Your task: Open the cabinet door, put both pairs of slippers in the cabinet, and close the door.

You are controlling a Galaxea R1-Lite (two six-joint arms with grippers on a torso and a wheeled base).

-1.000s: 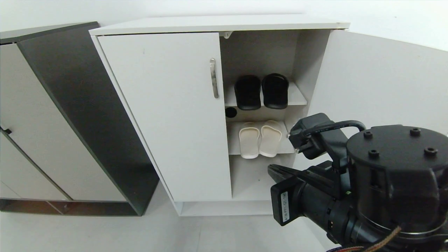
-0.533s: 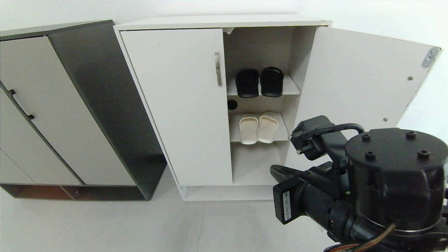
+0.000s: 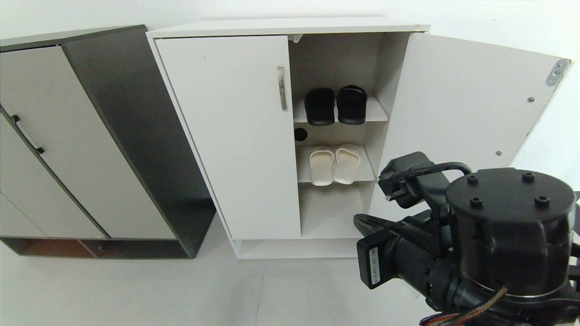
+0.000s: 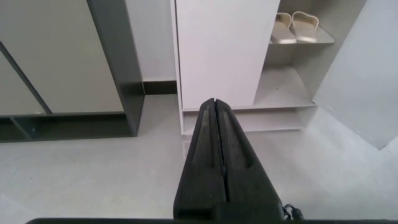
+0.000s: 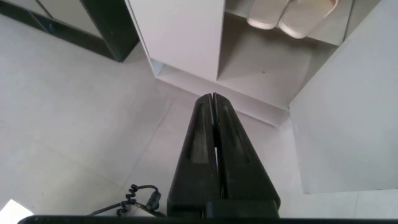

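White wood makes up the cabinet [image 3: 281,28], which stands on a pale floor [image 3: 181,290] against the wall. It has 2 doors. The left door [image 3: 226,136] is shut and has a thin metal handle [image 3: 281,87] by its inner edge. The right door [image 3: 457,99] is swung wide open to the right.

Inside the open half I can see 2 shelves. The black slippers [image 3: 320,106] sit side by side on the top shelf [image 3: 378,115], toes pointing in. The cream slippers [image 3: 322,167] sit side by side on the shelf [image 3: 367,174] below, touching each other. There is a small round dark hole [image 3: 300,134] in the back wall between the 2 shelves, on the left side.

A bigger grey cabinet [image 3: 118,127] stands just to the left of the white one, not touching it. Its pale door has a dark handle [image 3: 27,135].

The left gripper [image 4: 214,102] hangs over the floor in front of the shut door. Its 2 fingers are pressed tight together with nothing between them.

The right gripper [image 5: 214,98] hangs over the floor in front of the open half, near the bottom of the cabinet and beside the open door. Its fingers are pressed together too and grip nothing. A curly black cable [image 5: 140,199] lies on the floor under it.
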